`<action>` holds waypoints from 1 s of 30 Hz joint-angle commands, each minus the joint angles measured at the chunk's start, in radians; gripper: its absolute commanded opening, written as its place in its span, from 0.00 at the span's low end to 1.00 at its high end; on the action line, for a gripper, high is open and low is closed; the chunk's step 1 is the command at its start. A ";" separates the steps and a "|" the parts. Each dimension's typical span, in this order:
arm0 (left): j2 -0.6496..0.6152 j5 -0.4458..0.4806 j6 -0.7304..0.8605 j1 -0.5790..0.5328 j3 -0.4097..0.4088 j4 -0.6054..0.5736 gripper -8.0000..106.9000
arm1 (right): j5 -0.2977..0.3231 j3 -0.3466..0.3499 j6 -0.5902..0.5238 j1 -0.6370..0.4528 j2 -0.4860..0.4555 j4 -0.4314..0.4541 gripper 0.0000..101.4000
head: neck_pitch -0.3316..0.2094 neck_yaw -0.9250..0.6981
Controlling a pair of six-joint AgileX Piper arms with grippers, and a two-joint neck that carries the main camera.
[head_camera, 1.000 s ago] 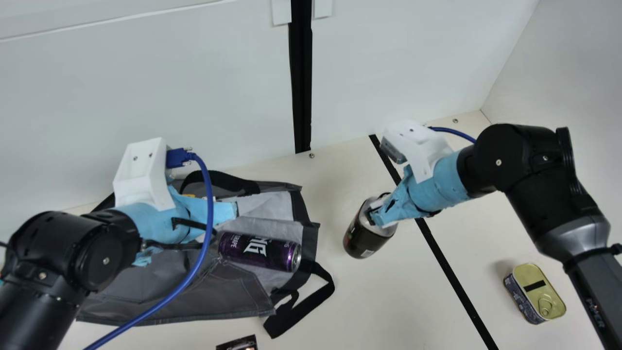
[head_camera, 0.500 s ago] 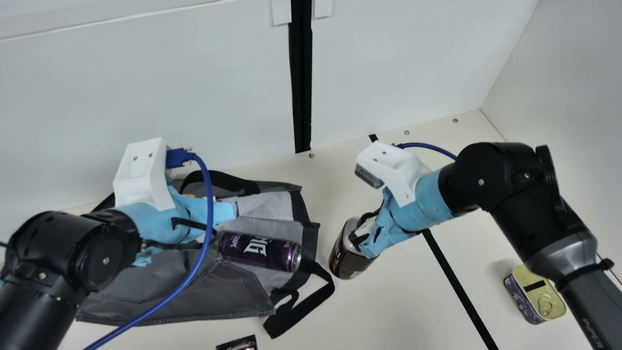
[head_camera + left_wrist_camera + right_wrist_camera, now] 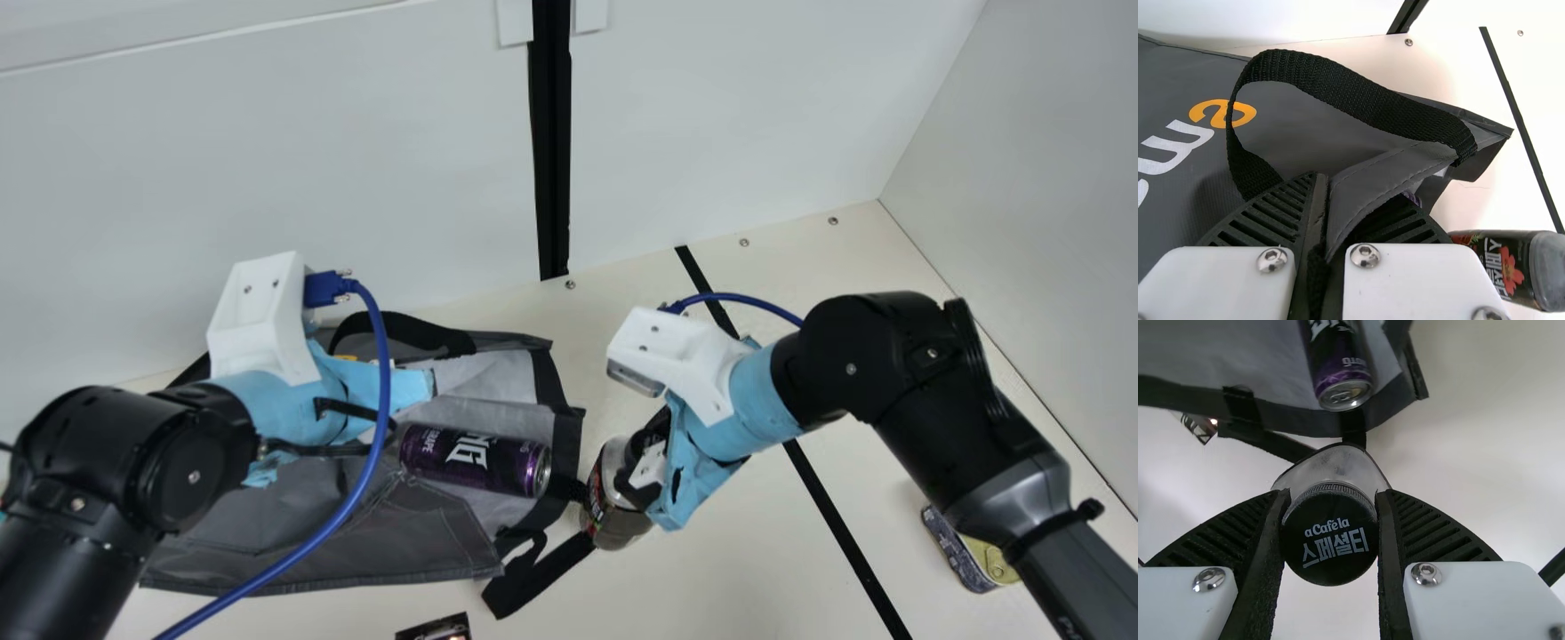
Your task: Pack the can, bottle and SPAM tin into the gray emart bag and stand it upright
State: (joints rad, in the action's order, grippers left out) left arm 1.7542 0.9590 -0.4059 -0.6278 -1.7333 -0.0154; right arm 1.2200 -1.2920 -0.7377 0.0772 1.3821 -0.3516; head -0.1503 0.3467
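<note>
The cream table (image 3: 729,578) bears the gray bag (image 3: 409,542), its fabric pinched by the left gripper (image 3: 1355,193), the can (image 3: 476,460) at its mouth. The right gripper (image 3: 1333,495) clasps the bottle (image 3: 613,516) nearby; best tip it base-first past the strap (a likely snag). The SPAM tin (image 3: 960,551) sits well apart.

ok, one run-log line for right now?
left hand: pinching bag edge | right hand: gripping bottle by cap | can: on bag lining | tin: on table

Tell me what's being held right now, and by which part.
The right end effector holds the bottle by its capped end; the left end effector pinches the gray bag by a fabric edge.
</note>
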 commanded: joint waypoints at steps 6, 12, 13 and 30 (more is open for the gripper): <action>0.000 0.000 0.000 0.000 0.000 0.000 0.00 | 0.000 0.003 -0.086 0.001 -0.008 -0.021 0.00 | -0.024 0.002; 0.000 0.000 0.000 0.000 0.000 0.000 0.00 | 0.000 -0.013 -0.127 -0.007 -0.012 -0.057 0.00 | -0.024 0.002; 0.000 0.000 0.000 0.000 0.000 0.000 0.00 | 0.000 -0.017 -0.133 -0.008 -0.013 -0.063 0.00 | -0.024 0.002; 0.000 0.000 0.000 0.000 0.000 0.000 0.00 | 0.000 -0.088 -0.202 -0.059 -0.028 -0.235 0.00 | -0.024 0.002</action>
State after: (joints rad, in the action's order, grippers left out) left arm 1.7542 0.9590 -0.4059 -0.6278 -1.7333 -0.0154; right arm 1.2205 -1.3789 -0.9390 0.0197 1.3539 -0.5649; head -0.1503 0.3467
